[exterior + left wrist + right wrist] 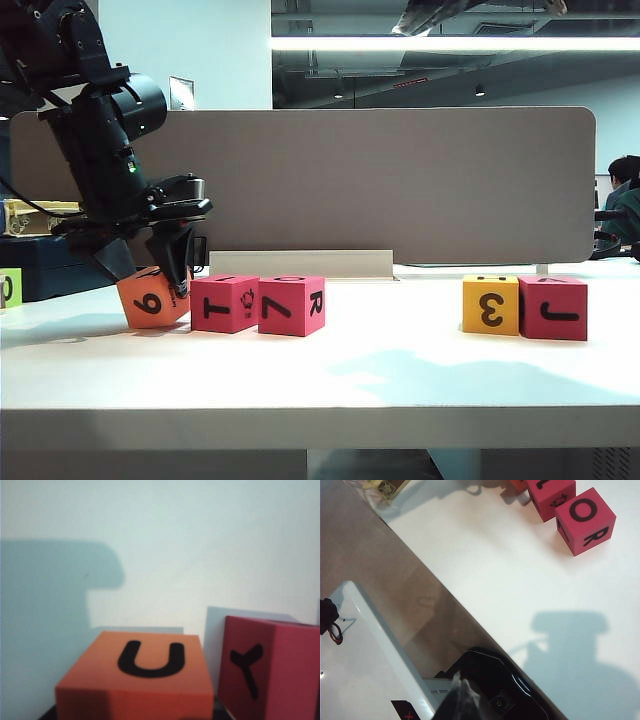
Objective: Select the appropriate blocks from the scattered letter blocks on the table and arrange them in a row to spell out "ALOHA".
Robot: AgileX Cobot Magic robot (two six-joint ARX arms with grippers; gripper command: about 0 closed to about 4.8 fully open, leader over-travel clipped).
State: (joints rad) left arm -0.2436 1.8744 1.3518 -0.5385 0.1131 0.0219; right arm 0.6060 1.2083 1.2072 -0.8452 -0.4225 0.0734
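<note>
White table [400, 370] (grey divider [400, 180] behind): left fingers [180, 265] flank tilted orange block [150, 300].

An orange block [152, 298], marked "9" in front and "U" on top, is tilted at the left end of the white table [330, 375], one edge lifted. Just beside it, two pink-red blocks are set touching: one marked "T" [224, 303], one marked "7" and "R" [291, 305]. Well apart on the right, a yellow "3" block [490, 305] is set against a pink-red "J" block [553, 308].
</note>
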